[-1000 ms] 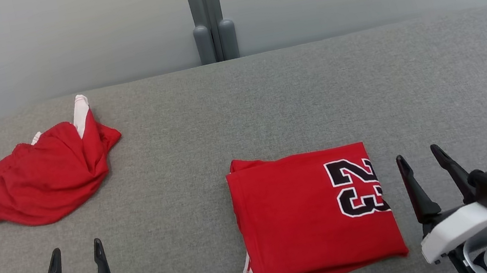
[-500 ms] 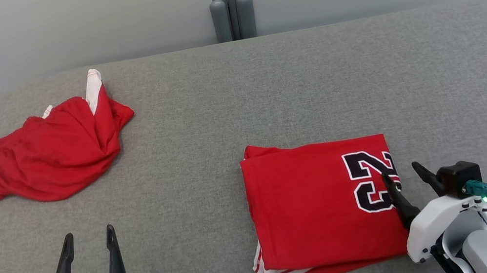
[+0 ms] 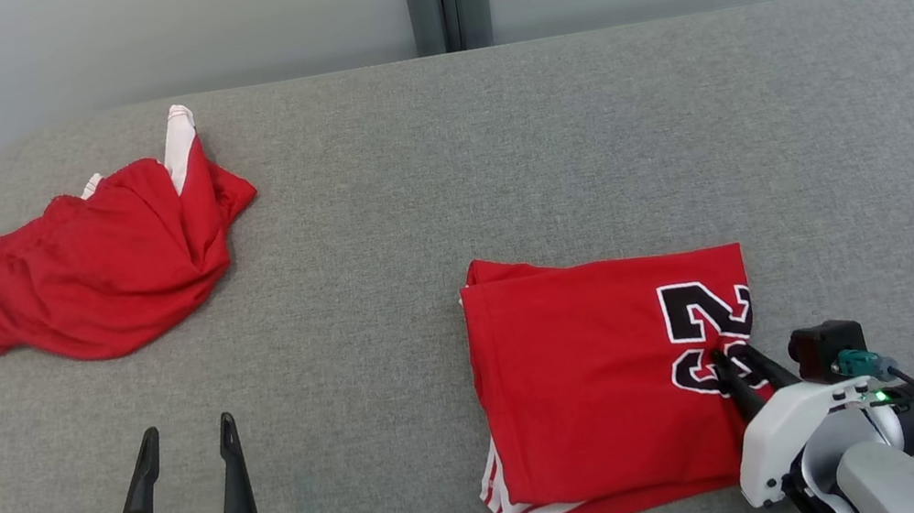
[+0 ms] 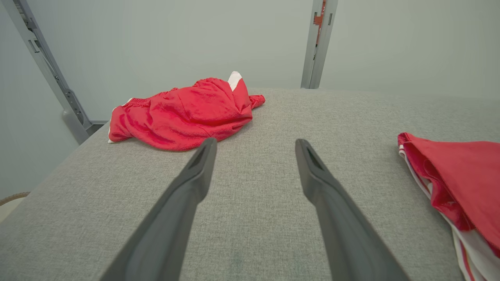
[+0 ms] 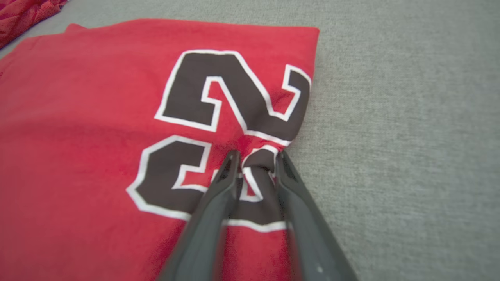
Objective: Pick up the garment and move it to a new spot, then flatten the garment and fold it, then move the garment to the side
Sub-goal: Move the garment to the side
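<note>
The right gripper (image 5: pixel 256 156) is pinching the red jersey (image 3: pixel 590 383) at its numbered edge, fingers nearly together; the left gripper (image 3: pixel 187 427) is hovering wide open.

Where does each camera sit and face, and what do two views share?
Head view: head-mounted, looking down at the table; left gripper, right gripper.
Left wrist view: along its open fingers toward the crumpled shorts.
Right wrist view: along its fingers, pinching the folded jersey.
Shared: head and right wrist views show the number 23.
</note>
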### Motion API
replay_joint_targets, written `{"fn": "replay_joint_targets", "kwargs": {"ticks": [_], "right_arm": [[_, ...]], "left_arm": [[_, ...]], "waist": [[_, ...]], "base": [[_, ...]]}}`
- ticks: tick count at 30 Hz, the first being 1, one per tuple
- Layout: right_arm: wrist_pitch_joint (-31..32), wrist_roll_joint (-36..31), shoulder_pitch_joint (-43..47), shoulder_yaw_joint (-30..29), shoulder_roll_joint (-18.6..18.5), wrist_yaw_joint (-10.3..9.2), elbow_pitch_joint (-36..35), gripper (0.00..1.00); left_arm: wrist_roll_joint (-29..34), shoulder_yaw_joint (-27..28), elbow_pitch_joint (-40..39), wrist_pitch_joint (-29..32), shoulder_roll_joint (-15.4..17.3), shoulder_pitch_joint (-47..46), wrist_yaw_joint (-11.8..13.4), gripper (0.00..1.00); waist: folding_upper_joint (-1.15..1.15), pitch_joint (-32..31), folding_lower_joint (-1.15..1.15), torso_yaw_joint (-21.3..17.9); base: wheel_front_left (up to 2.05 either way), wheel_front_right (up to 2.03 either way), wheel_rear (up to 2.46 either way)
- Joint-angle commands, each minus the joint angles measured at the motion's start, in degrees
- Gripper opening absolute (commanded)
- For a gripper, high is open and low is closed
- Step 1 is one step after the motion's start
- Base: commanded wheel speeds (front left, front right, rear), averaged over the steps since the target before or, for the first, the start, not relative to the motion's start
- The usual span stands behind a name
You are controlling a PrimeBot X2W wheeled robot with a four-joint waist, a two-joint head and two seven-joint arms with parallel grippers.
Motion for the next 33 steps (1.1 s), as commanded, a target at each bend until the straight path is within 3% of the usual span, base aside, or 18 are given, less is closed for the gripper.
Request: {"fn": "replay_joint_targets", "kwargs": {"ticks": [1,13,21,33], "right_arm": [[0.19,0.8,-0.75,0.8,-0.14,-0.04,1.05,0.0],[-0.25,2.79,-12.14,4.45,-6.99,-0.07,1.42,0.0],[1.98,3.2,-22.05,6.64,-17.49,-0.07,-1.72,0.0],[5.43,6.41,-34.12,4.43,-32.25,-0.07,-6.28,0.0]], "left_arm": [[0.16,-0.04,0.05,-0.02,-0.18,-1.05,-0.02,1.0],[-0.01,-1.43,-1.15,-0.02,-0.68,-3.0,-0.19,1.0],[0.65,-2.12,-4.38,-0.02,-0.5,-7.83,-0.38,1.0],[2.49,-3.26,-11.58,-0.01,3.21,-15.67,-0.52,1.0]], "waist": [[0.0,0.24,0.0,-0.04],[0.0,5.1,0.0,-1.42],[0.0,14.98,0.0,-6.04],[0.0,29.23,0.0,-13.58]], "base": [[0.0,0.0,0.0],[0.0,0.0,0.0],[0.0,0.0,0.0],[0.0,0.0,0.0]]}}
